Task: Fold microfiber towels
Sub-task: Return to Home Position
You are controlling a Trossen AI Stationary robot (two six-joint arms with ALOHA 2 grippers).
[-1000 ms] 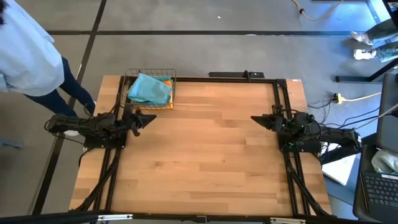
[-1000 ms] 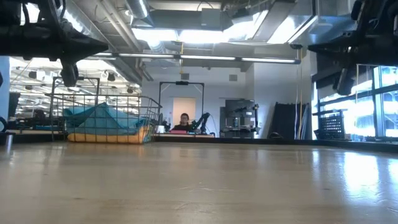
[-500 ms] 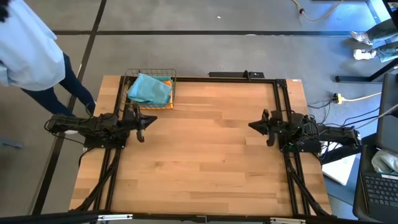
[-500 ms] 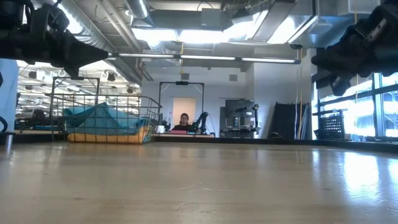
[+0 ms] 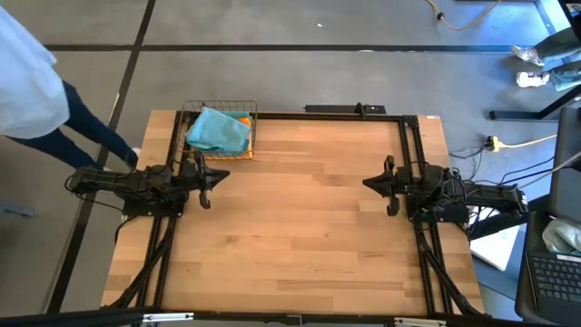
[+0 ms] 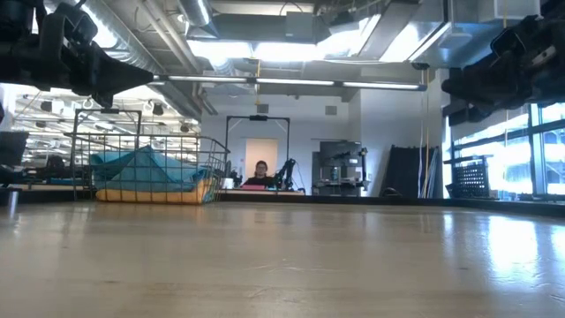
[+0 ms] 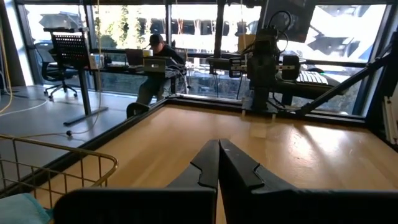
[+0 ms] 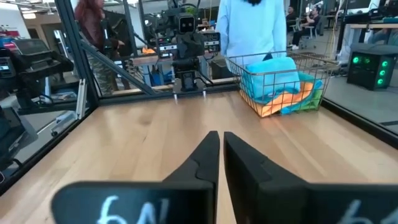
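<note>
Towels piled in the basket; left gripper just beside it, right gripper well apart, both pinched shut.

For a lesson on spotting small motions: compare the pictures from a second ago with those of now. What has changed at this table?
Both arms rolled their wrists and hardly shifted otherwise. The left gripper and right gripper took hold of nothing; their jaws are shut. The person by the far left corner stepped farther out of view. The wire basket and the towels in it stayed put.
</note>
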